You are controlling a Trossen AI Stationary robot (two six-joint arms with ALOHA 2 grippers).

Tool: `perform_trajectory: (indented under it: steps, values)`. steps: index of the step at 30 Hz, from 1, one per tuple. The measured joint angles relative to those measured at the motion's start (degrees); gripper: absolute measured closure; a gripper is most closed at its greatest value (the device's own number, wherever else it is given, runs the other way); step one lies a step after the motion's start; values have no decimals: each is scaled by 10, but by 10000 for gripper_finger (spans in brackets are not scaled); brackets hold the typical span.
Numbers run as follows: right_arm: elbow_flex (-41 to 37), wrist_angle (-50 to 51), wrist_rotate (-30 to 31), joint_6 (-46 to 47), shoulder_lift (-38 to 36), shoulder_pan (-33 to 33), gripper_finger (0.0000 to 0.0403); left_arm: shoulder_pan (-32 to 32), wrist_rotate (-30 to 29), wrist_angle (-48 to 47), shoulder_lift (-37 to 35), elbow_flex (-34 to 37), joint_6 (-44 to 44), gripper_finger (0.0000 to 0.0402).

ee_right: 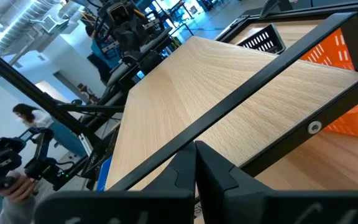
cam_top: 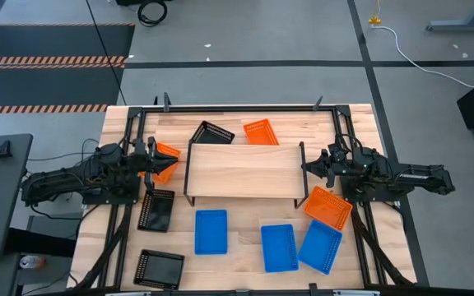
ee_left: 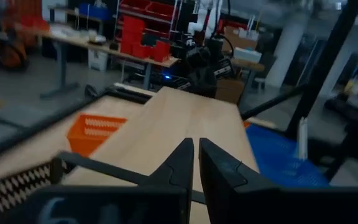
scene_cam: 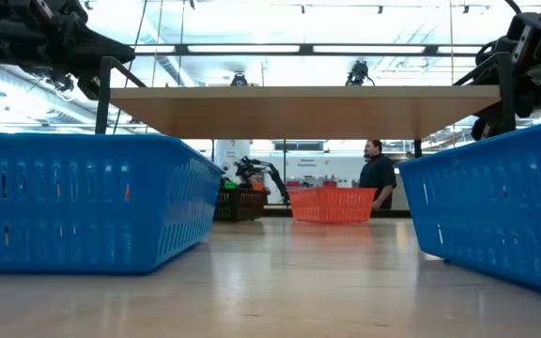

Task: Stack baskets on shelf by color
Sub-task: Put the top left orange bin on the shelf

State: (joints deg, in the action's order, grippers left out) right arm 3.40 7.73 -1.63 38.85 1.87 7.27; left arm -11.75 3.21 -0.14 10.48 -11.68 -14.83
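High view first: the low light-wood shelf on thin black legs (cam_top: 243,171) stands mid-surface with its top bare, so as far as I can judge nothing is stacked yet and the whole sort is left to do. The perforated plastic baskets lie scattered round it on the plank surface (cam_top: 245,247): three blue ones in front, one (cam_top: 211,231) alone to the left, a second (cam_top: 279,247) just beside a third (cam_top: 320,246); one orange basket (cam_top: 329,206) off the shelf's front right corner, another orange one (cam_top: 261,131) behind the shelf beside a black one (cam_top: 212,133), a third orange one (cam_top: 162,159) at the shelf's left end; two more black ones (cam_top: 156,210) (cam_top: 159,268) down the left side. The left tool (cam_top: 164,165) hangs over that left orange basket, at the shelf's left end; in its wrist view the fingers (ee_left: 182,163) are pressed together, holding nothing. The right tool (cam_top: 309,167) sits at the shelf's right end, fingers (ee_right: 185,163) likewise pressed together and empty.
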Motion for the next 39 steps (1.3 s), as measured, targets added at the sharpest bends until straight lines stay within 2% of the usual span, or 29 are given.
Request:
perform_trajectory:
  steps: [13, 21, 26, 29, 34, 39]
  values:
    - [0, 0, 0, -15, 0, 0, 393, 0, -25, 102, 0, 0, -13, 364]
    - [0, 0, 0, -15, 0, 0, 393, 1, -19, 101, 0, 0, 7, 352]
    - [0, -3, 2, -16, 0, 0, 393, 1, -21, 73, 1, 0, 4, 338]
    - [-1, -13, 23, -33, 0, 0, 393, 1, -27, 38, 1, 0, 7, 329]
    - [-1, -4, 30, -68, 3, 0, 393, 1, -133, -48, 1, -10, 22, 308]
    - [-1, -5, 31, -93, 4, 0, 393, 1, -182, -145, 31, -77, 9, 271]
